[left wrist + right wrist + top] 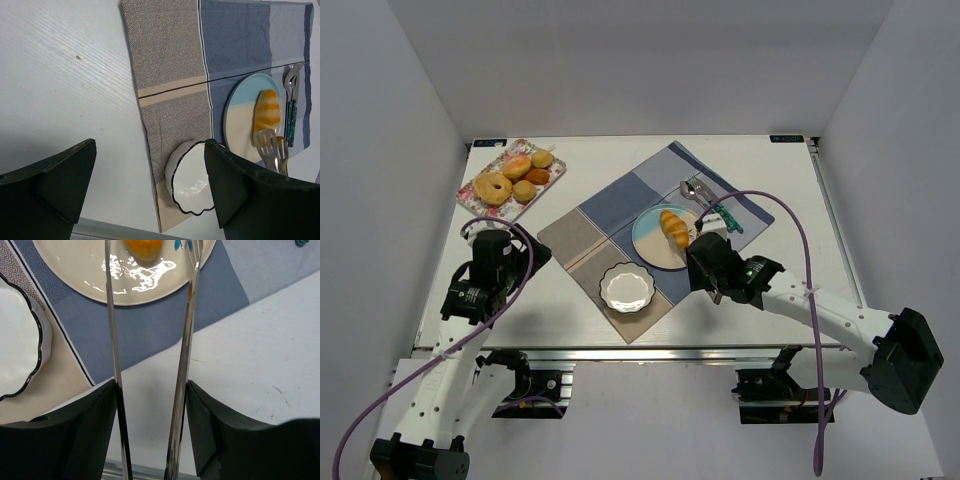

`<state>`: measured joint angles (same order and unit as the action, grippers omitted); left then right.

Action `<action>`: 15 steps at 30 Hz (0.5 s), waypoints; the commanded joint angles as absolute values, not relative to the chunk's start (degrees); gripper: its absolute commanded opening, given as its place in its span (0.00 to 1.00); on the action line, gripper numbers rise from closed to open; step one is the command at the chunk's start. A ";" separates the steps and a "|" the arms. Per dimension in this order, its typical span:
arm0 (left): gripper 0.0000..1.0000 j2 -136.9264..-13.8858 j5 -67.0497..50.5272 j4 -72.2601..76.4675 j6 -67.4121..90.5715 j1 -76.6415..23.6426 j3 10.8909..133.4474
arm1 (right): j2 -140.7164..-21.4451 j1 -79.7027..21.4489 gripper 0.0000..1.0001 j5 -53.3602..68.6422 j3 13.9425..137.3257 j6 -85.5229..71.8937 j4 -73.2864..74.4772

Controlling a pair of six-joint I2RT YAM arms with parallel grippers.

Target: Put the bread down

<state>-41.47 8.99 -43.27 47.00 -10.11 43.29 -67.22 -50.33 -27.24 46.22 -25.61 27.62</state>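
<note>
The bread [672, 226], a golden ridged croissant-like roll, lies on the blue-and-cream plate [647, 243] on the checked placemat. It also shows in the left wrist view [266, 111] and at the top of the right wrist view [143, 247]. My right gripper [708, 262] [150, 390] is partly open around metal tongs [184, 340], just near the plate's front edge. The tong arms stand spread apart, their tips either side of the bread's near end and not gripping it. My left gripper [512, 252] [150, 145] is open and empty over the table's left side.
A white scalloped bowl [626, 288] [192, 182] sits on the placemat [610, 215] in front of the plate. A fork and spoon [705, 200] lie right of the plate. A floral tray [472, 190] with a doughnut and small buns stands at the far left.
</note>
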 commanded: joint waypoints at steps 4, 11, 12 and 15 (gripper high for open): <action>0.98 -40.78 9.14 -43.07 47.02 -10.20 42.89 | -64.69 -50.54 0.62 -27.25 47.55 -26.54 27.69; 0.98 -40.78 9.84 -43.33 47.11 -10.20 43.42 | -61.09 -50.54 0.63 -26.28 49.48 -26.19 27.69; 0.98 -40.78 10.02 -43.33 47.02 -10.11 43.42 | -59.95 -50.54 0.64 -26.37 49.74 -26.19 27.77; 0.98 -40.78 10.11 -43.16 47.20 -10.20 43.33 | -58.54 -50.10 0.65 -28.73 51.15 -25.93 28.74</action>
<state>-41.45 9.23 -43.29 47.03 -10.11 43.00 -60.82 -50.30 -26.61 47.48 -25.96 28.97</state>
